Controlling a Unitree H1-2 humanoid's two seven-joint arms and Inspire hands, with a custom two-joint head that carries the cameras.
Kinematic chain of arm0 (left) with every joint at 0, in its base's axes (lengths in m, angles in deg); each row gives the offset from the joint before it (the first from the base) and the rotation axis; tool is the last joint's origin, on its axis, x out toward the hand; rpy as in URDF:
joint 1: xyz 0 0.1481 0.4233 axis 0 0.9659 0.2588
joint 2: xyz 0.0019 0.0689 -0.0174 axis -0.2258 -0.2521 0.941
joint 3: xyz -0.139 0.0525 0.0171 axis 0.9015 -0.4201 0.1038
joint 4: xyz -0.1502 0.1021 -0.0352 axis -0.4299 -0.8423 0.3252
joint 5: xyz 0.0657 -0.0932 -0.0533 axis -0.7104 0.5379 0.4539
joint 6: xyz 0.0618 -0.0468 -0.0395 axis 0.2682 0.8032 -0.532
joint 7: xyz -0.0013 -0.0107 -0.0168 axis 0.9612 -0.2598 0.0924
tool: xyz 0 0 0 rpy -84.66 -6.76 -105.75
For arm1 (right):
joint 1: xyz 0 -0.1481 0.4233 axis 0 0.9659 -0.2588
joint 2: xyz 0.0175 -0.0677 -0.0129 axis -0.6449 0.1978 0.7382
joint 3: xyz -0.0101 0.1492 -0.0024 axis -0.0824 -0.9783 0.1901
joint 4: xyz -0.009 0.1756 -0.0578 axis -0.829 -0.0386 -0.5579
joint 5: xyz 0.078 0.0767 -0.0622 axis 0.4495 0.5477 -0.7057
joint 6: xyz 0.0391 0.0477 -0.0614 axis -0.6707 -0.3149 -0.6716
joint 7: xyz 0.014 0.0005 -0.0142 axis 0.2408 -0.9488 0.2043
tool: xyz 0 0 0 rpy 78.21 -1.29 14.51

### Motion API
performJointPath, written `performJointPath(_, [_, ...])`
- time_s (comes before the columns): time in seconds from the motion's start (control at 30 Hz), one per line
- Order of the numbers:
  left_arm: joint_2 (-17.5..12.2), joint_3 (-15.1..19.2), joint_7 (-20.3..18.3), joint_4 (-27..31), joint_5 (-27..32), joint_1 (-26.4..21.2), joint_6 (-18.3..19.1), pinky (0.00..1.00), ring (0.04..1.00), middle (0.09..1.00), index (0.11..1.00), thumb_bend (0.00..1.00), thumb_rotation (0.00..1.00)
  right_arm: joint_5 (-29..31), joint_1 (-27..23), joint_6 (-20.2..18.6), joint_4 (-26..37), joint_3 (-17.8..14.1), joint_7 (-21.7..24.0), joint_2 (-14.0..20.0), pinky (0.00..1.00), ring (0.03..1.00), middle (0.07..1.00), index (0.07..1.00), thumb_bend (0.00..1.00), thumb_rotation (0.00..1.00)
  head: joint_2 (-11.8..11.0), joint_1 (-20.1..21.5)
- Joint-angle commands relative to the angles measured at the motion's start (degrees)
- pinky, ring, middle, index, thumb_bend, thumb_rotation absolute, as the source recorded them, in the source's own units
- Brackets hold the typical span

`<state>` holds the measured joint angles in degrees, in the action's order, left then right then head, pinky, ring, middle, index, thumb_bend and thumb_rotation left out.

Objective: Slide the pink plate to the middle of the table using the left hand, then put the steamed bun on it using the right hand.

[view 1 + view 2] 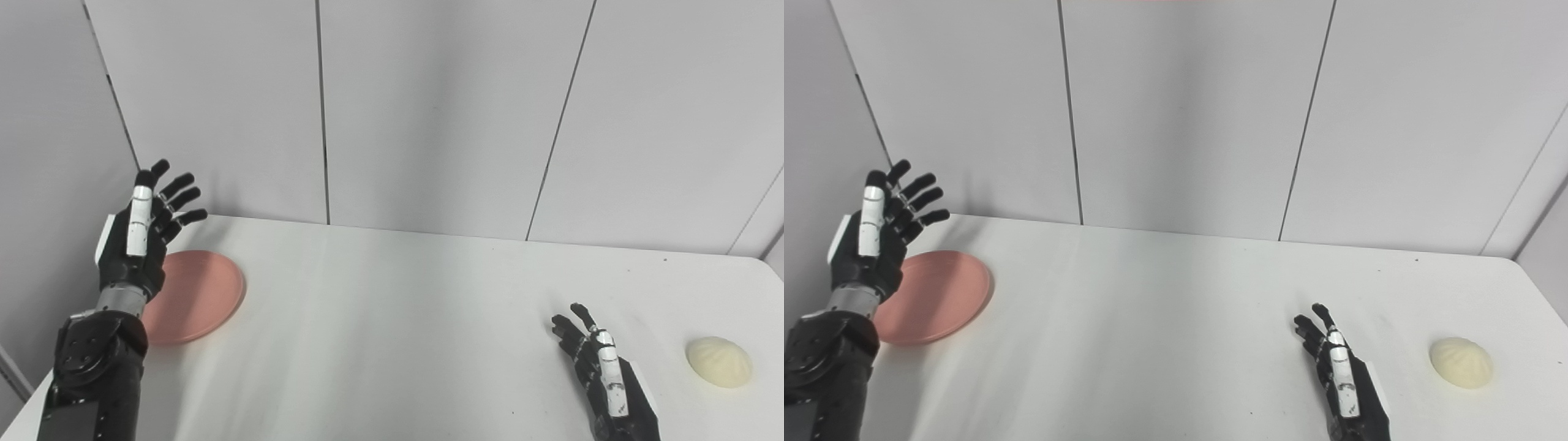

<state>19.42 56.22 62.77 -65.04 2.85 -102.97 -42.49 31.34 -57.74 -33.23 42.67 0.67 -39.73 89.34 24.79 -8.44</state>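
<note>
The pink plate [199, 294] lies flat at the far left of the white worktop [392, 318], close to its left edge. The left robot hand [144, 236] is raised over the plate's left rim, fingers spread, grasping nothing. The bun [718, 361] sits near the right edge, well apart from the plate. The right robot hand [603, 373] is low at the near right, just left of the bun, released with fingers apart, not touching it.

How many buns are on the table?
1. The steamed bun sits alone near the table's right edge, just right of the open right hand. Nothing in view could hide another; the pink plate at the left holds none.
</note>
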Motion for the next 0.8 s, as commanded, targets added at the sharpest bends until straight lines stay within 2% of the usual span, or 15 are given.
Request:
performJointPath(0.0, [-3.1, 0.9, -1.2, -1.5, -0.4, -3.2, -4.7, 0.67, 0.811, 0.836, 0.884, 0.87, 0.86, 0.4, 1.1, 1.3, -1.3, 0.1, 0.8, 0.0, 0.95, 0.888, 0.837, 0.928, 0.75, 0.98, 0.0, -0.1])
performJointPath(0.13, [-5.5, 2.3, -0.9, -8.8, -1.0, -4.6, -9.5, 0.7, 0.829, 0.847, 0.907, 0.91, 0.85, 0.6, 0.9, 1.2, -1.8, 0.0, 0.7, 0.1, 0.94, 0.885, 0.827, 0.926, 0.76, 0.98, -0.2, -0.3])
performJointPath(0.23, [-6.5, 3.4, -0.5, -12.0, -0.9, -5.4, -11.2, 0.65, 0.811, 0.808, 0.894, 0.92, 0.82, 0.5, 0.8, 1.4, -2.1, 0.1, 0.8, 0.3, 0.94, 0.883, 0.813, 0.924, 0.76, 0.98, -0.4, -0.4])
performJointPath(0.47, [-9.2, 3.3, -0.8, -17.8, -2.0, -6.8, -13.6, 0.71, 0.832, 0.824, 0.911, 0.9, 0.85, 0.4, 0.8, 1.0, -2.2, 0.2, 0.7, 0.6, 0.94, 0.882, 0.803, 0.929, 0.74, 1.0, -0.5, -0.3])
performJointPath(0.67, [-10.9, 3.5, -0.4, -21.3, -2.5, -8.3, -14.4, 0.7, 0.823, 0.813, 0.91, 0.93, 0.85, 0.2, 0.5, 1.3, -2.8, 0.2, 0.3, 0.4, 0.92, 0.869, 0.788, 0.921, 0.75, 0.98, -0.9, -0.3])
performJointPath(0.77, [-11.7, 3.6, -1.0, -22.6, -2.3, -8.6, -14.9, 0.73, 0.825, 0.796, 0.906, 0.9, 0.85, 0.2, 0.4, 1.4, -2.9, 0.3, 0.4, 0.3, 0.92, 0.869, 0.785, 0.922, 0.75, 0.98, -0.9, -0.5])
